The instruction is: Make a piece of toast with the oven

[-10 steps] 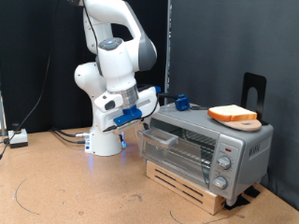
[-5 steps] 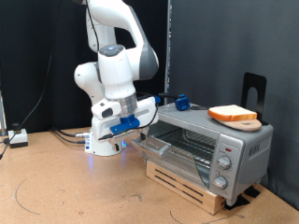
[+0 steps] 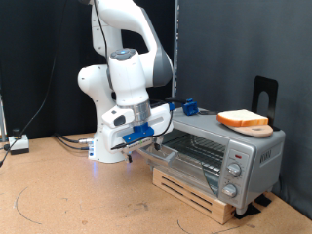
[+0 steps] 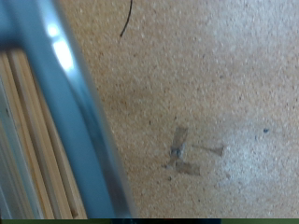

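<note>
Well right of hand [image 3: 146,139]: toast [image 3: 243,119] atop oven [image 3: 216,151]

Arm bent low, end effector [image 3: 146,139] angled downward.

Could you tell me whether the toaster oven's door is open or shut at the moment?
Open: the toaster oven has its glass door swung down, baring the wire rack. The gripper is at the door's edge; the toast sits on top.

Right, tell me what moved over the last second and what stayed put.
The end effector swung down and away from the oven, pulling its glass door further open. The toast stayed on its round board on top, and the oven did not shift.
</note>
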You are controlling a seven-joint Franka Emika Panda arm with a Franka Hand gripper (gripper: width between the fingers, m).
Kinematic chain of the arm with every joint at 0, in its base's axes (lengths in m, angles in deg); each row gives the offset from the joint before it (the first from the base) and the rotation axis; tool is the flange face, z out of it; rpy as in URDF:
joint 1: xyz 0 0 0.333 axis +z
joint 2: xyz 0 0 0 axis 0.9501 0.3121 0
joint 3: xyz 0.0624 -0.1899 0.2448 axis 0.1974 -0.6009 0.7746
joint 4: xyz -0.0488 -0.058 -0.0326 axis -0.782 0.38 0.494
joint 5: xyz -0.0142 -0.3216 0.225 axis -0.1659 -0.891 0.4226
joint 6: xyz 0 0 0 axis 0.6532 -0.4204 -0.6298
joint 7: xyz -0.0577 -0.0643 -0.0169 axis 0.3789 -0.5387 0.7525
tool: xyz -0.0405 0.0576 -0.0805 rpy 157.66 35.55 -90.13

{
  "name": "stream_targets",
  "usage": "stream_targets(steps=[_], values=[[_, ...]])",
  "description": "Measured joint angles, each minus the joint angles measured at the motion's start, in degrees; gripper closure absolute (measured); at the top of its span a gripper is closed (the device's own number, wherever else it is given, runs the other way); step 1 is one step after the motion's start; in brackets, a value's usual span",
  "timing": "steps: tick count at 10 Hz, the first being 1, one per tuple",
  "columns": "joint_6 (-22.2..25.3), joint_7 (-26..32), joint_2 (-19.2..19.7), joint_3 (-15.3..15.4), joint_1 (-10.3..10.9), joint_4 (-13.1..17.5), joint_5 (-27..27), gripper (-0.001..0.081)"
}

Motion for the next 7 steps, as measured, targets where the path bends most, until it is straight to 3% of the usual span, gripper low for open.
stream_targets(steps=[7], values=[[0.7, -2.7, 6.0, -0.6, -1.3, 2.5, -2.7, -0.0001]])
